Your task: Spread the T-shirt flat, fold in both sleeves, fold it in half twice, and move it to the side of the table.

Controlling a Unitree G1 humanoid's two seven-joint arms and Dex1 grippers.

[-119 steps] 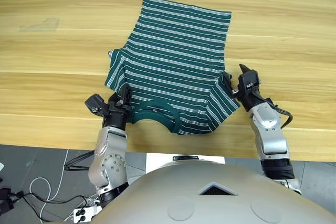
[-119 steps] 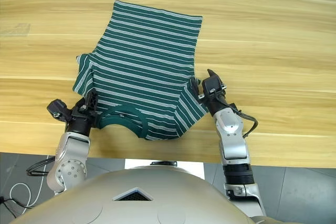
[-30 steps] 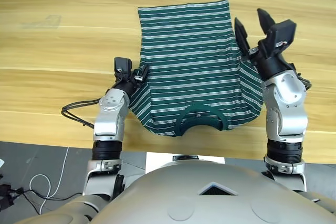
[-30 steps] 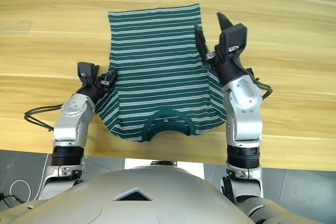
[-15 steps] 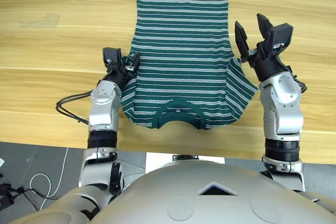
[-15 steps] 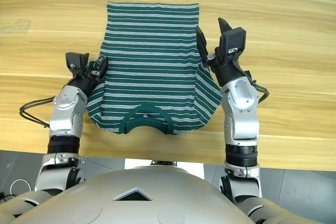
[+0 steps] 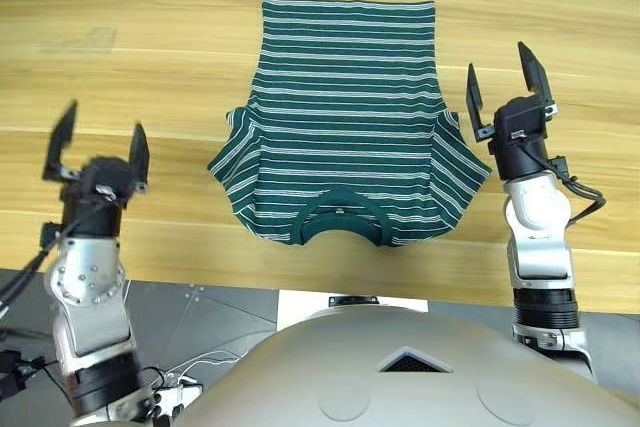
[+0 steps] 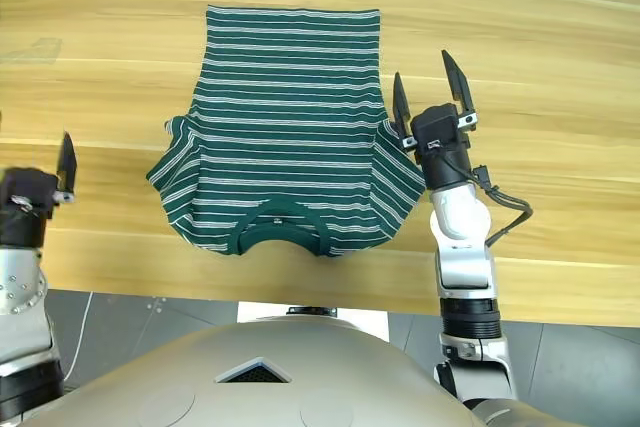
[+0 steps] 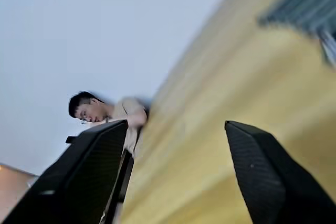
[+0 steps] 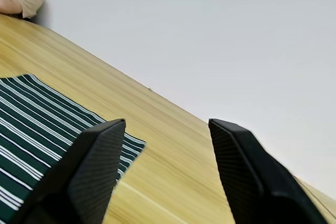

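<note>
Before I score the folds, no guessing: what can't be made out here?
Left wrist view: the dark green, white-striped cotton T-shirt is blurred and cut off by the picture's edge.
Right wrist view: its hem corner is clear; the edge and a finger of the right end effector hide the rest.
Eye views: anything beneath the shirt on the pale wooden table, covered by the cloth.

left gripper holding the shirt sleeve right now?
No: the left gripper sits with jaws open, apart from the T-shirt, with bare table between them.
</note>
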